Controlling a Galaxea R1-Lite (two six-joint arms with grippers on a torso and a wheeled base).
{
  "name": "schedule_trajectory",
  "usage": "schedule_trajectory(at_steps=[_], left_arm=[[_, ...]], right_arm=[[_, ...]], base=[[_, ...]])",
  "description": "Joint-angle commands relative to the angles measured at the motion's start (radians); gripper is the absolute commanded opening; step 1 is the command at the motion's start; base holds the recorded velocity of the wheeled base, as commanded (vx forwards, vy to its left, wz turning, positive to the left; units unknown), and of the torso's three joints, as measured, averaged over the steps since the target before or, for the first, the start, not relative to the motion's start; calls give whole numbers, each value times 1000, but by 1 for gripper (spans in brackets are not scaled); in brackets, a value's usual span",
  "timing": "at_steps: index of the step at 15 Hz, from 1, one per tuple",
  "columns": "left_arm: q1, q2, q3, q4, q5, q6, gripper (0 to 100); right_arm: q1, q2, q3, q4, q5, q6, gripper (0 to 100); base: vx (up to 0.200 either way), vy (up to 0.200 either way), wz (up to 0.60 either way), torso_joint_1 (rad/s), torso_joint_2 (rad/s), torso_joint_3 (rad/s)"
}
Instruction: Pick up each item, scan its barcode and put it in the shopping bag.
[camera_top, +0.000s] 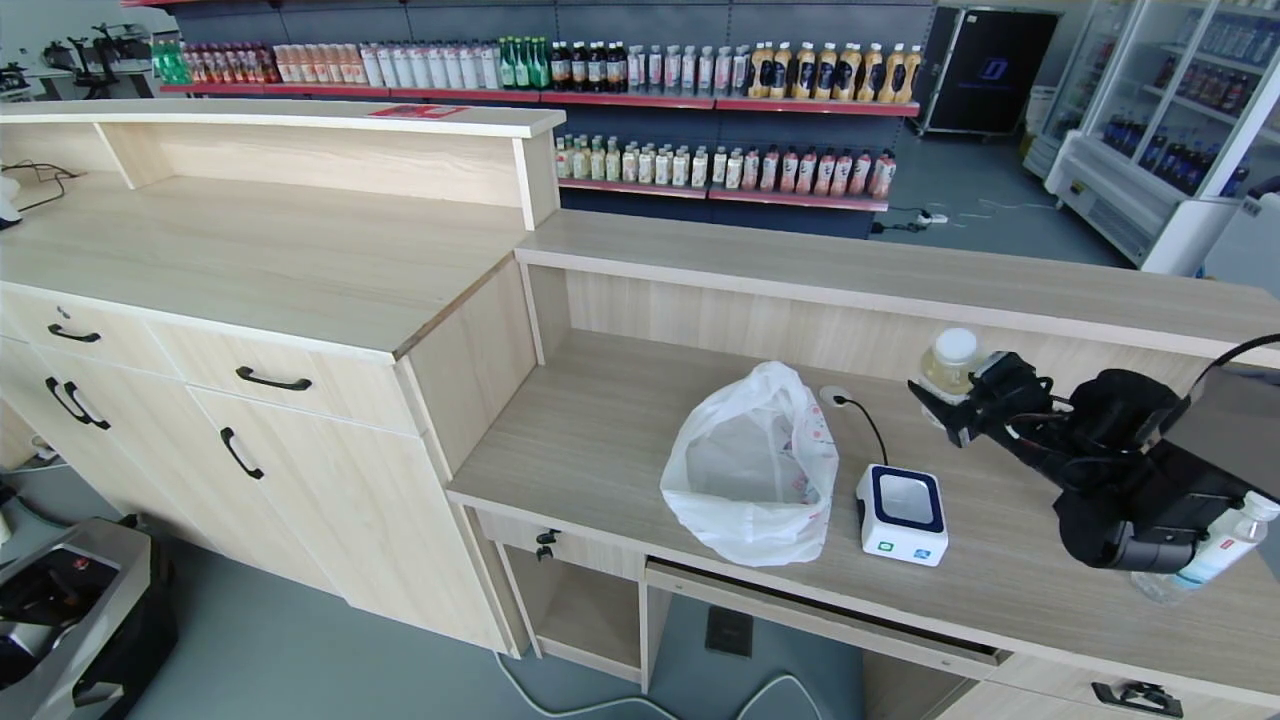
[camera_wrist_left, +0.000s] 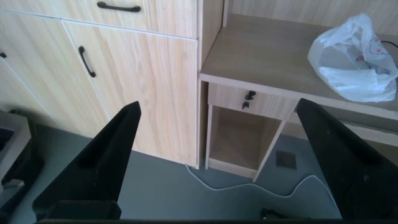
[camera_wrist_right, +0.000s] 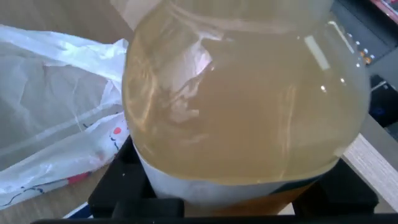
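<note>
The right gripper (camera_top: 945, 408) is clamped on a clear, rounded plastic bottle (camera_top: 951, 368) of pale yellow liquid. The bottle stands upright, long axis vertical and white cap up, at 1 o'clock from the boxy white scanner (camera_top: 901, 513). A crinkled white plastic bag (camera_top: 750, 470) sits just beside the scanner at its 9 o'clock. The left gripper (camera_wrist_left: 217, 106) has its fingers spread wide apart.

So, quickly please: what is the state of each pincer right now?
Left pincer: open, holding nothing.
Right pincer: closed on the bottle of pale liquid.
</note>
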Motion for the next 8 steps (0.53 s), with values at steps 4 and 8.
schedule_trajectory(at_steps=[4, 8], left_arm=[[0, 0, 0, 0, 0, 0, 100], [0, 0, 0, 0, 0, 0, 100]], right_arm=[[16, -268, 207, 152, -338, 50, 0], [54, -393, 313, 159, -401, 92, 0]], base=[[0, 0, 0, 0, 0, 0], [0, 0, 0, 0, 0, 0]])
